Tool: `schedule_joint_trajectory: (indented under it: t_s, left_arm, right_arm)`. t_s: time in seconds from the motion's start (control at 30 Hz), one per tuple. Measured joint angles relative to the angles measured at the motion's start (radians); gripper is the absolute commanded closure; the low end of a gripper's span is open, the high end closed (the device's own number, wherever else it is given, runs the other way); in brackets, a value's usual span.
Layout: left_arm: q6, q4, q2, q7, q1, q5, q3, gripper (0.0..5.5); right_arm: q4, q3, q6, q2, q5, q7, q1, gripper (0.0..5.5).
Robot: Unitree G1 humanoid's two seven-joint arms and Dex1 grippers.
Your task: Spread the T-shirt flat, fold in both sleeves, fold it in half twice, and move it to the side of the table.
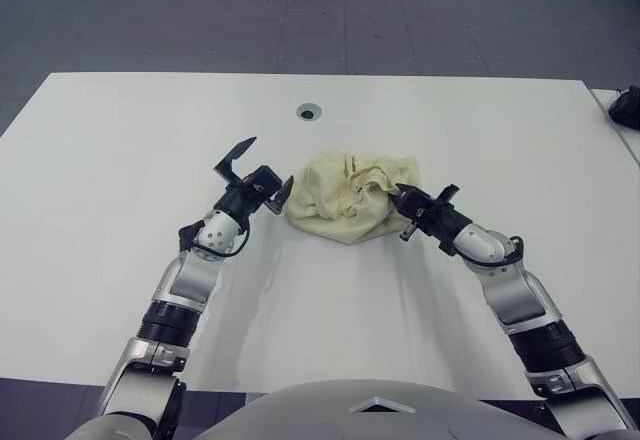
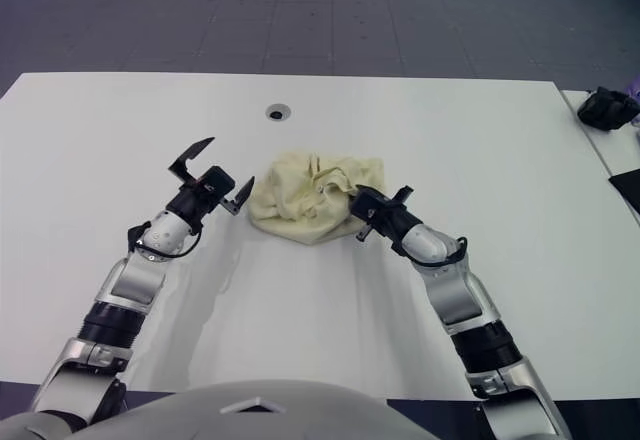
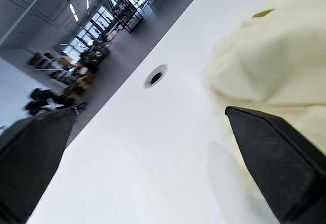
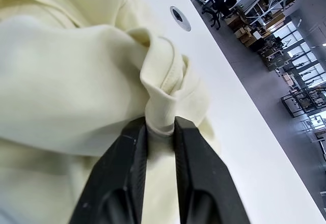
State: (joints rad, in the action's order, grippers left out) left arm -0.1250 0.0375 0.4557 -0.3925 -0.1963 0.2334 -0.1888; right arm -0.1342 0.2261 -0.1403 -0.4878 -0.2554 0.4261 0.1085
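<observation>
The right gripper (image 4: 160,126) is clenched on one bunched fold of the T-shirt (image 1: 350,195), its two fingers (image 4: 130,158) pressing the cloth between them at the heap's right edge. The left gripper (image 1: 268,163) is released, its two fingers spread wide, just beside the heap's left edge and holding nothing. The single pale yellow T-shirt lies crumpled in one mound near the middle of the one white table (image 1: 120,160). Beyond it, one round hole (image 1: 309,111) sits in the tabletop. One dark object (image 1: 626,107) lies past the table's far right corner
</observation>
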Motion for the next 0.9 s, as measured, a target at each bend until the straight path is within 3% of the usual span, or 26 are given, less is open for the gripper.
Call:
schedule_joint_trajectory:
  t_s: [0.1, 0.3, 0.53, 0.9]
  left_arm:
    - [-0.009, -0.115, 0.109, -0.293, -0.086, -0.160, -0.016, 0.10]
    - [0.056, -0.150, 0.120, -0.422, -0.186, -0.235, -0.028, 0.30]
    - [0.120, -0.153, 0.105, -0.472, -0.143, -0.203, -0.144, 1.51]
    - [0.162, -0.169, 0.020, -0.335, -0.087, -0.055, -0.220, 3.15]
  right_arm:
    - [-0.075, -0.083, -0.039, 0.037, 0.088, -0.002, 0.057, 5.48]
    - [-0.093, -0.110, -0.090, 0.057, 0.129, 0.001, 0.094, 5.50]
    - [-0.090, -0.115, -0.138, 0.095, 0.151, -0.005, 0.139, 5.50]
    - [-0.083, -0.118, -0.197, 0.131, 0.189, -0.010, 0.199, 5.50]
